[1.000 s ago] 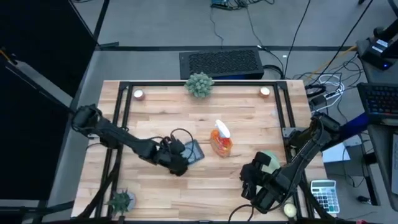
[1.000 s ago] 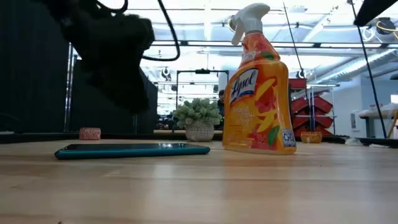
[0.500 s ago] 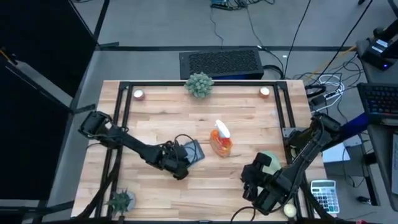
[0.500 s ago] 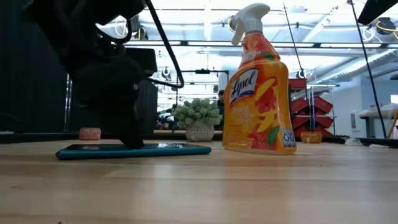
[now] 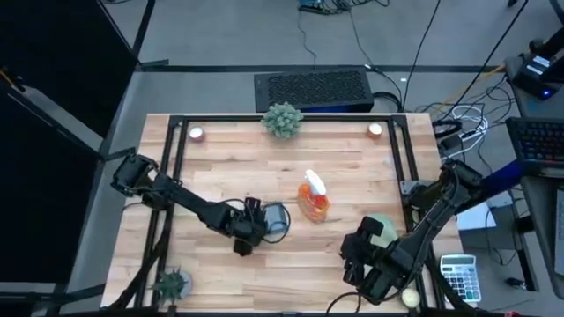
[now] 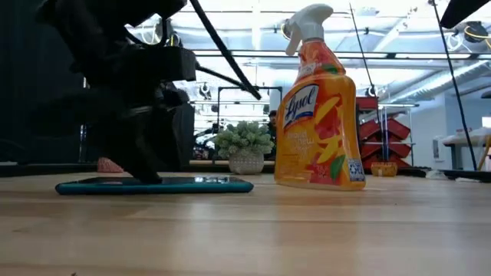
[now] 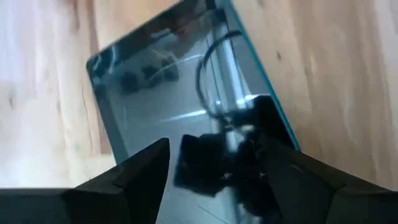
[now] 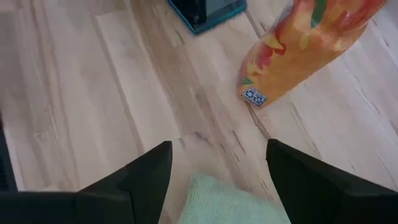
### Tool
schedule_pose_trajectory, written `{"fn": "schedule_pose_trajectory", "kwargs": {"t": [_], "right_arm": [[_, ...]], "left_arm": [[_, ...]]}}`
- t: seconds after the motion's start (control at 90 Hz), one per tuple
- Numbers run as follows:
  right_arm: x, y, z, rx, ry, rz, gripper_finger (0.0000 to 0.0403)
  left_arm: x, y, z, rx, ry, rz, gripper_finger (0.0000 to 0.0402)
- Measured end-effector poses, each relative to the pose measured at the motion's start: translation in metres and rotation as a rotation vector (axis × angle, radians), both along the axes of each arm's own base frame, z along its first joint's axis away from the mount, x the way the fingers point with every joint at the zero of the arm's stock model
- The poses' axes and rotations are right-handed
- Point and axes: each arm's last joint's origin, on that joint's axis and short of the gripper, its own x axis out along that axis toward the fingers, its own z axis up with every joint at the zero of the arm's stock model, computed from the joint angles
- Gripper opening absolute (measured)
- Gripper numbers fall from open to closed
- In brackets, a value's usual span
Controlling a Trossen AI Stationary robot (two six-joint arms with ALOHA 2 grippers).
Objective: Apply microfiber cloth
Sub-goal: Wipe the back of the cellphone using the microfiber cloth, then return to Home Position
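Note:
The dark tablet (image 5: 278, 217) lies flat on the wooden table, just left of the upright orange spray bottle (image 5: 313, 201). My left gripper (image 5: 254, 224) reaches in from the table's left, open, with its fingers down on the tablet. The pale green microfiber cloth (image 5: 381, 229) sits at my right gripper (image 5: 354, 255), near the table's front right. In the right wrist view the cloth (image 8: 217, 199) shows far back between that gripper's open fingers, with the bottle (image 8: 298, 50) and a corner of the tablet (image 8: 208, 11) ahead. My left gripper comes down slanting from the table's left, fingers spread over the tablet's screen (image 7: 155, 93). In the low view one fingertip (image 6: 144, 172) stands on the tablet's top face near the middle of its length. The tablet stays flat on the table. My right gripper has the cloth between its spread fingers; whether they touch it I cannot tell.
A potted green plant (image 5: 282, 119) stands at the far edge between two small round objects (image 5: 196, 133) (image 5: 375, 129). A smaller plant (image 5: 172, 283) sits at the near left corner. Black frame rails (image 5: 176, 158) run along the table's sides. Bare wood lies in front of the tablet.
My left gripper has come down from above onto the tablet and moved a little toward the table's left edge. The tablet has slid slightly left along the table, staying flat.

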Motion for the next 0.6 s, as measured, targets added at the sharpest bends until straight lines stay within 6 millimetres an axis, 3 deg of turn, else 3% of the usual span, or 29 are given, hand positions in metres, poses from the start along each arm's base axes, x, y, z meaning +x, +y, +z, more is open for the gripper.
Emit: {"fn": "schedule_pose_trajectory", "kwargs": {"t": [0.178,0.278,0.389,0.478,0.6], "right_arm": [[0.000,0.000,0.000,-0.001,0.001,0.002,0.0242],[0.002,-0.003,0.004,0.004,-0.009,0.013,0.0242],[0.008,-0.010,0.015,0.015,-0.044,0.058,0.0242],[0.012,-0.023,0.028,-0.006,-0.058,0.133,0.0239],[0.013,-0.050,0.048,-0.049,-0.069,0.187,0.0203]], "left_arm": [[0.008,-0.006,0.027,-0.048,-0.024,0.093,0.0241],[0.011,-0.017,0.073,-0.149,-0.145,0.168,0.0241],[0.000,-0.027,0.117,-0.218,-0.264,0.173,0.0226],[-0.016,-0.027,0.142,-0.202,-0.345,0.158,0.0184],[-0.047,-0.010,0.169,-0.176,-0.400,0.174,0.0072]]}}
